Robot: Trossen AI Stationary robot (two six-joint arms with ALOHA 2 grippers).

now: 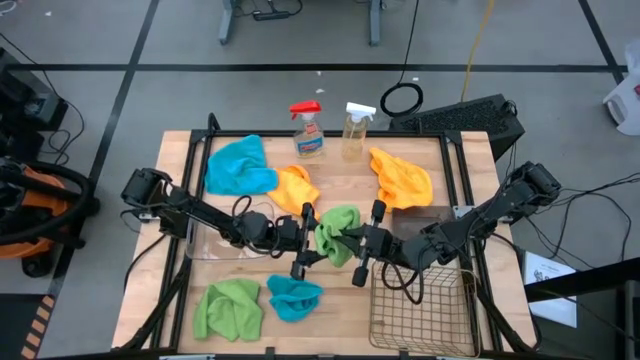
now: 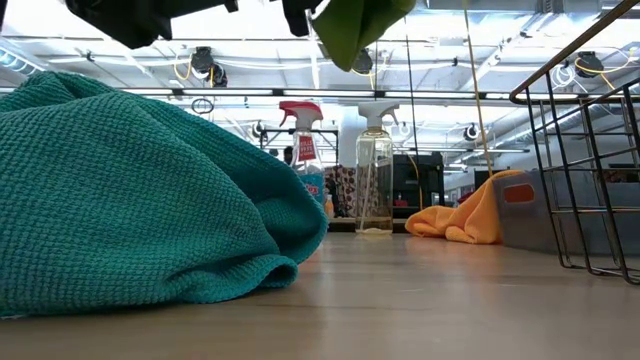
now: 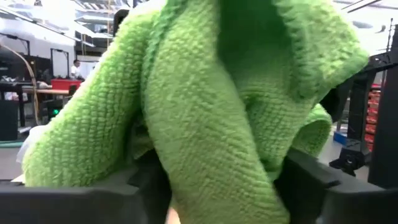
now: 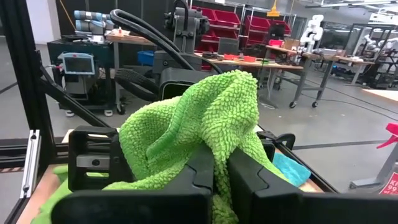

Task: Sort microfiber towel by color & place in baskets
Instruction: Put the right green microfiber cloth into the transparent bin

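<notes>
right gripper (image 1: 362, 246): you've got it pinched tight on the green towel (image 1: 338, 232), mid-table, lifted off the wood; in the right wrist view the fingers (image 4: 245, 180) are pressed together with green pile between them.
left gripper (image 1: 305, 243): facing the right one from the other side of the same cloth. Its fingers (image 3: 311, 186) sit either side of the hanging fold, but they haven't closed on it yet.
held towel, low view: green cloth (image 2: 357, 28) hangs from the top edge, clear of the table.
second green towel (image 1: 228, 308): front left on the table.
blue towels: one (image 1: 239, 166) back left, one (image 1: 294, 296) front centre, just beside the green one.
orange towels: one (image 1: 294, 187) touching the back-left blue one, one (image 1: 402, 176) back right.
wire-mesh basket (image 1: 420, 312): front right corner, under the right arm.
dark grey bin (image 1: 425, 220): just behind the mesh basket.
clear tub (image 1: 212, 243): left side, under the left arm.
spray bottles: red-topped (image 1: 308, 130) and white-topped (image 1: 356, 130), upright, back edge.
</notes>
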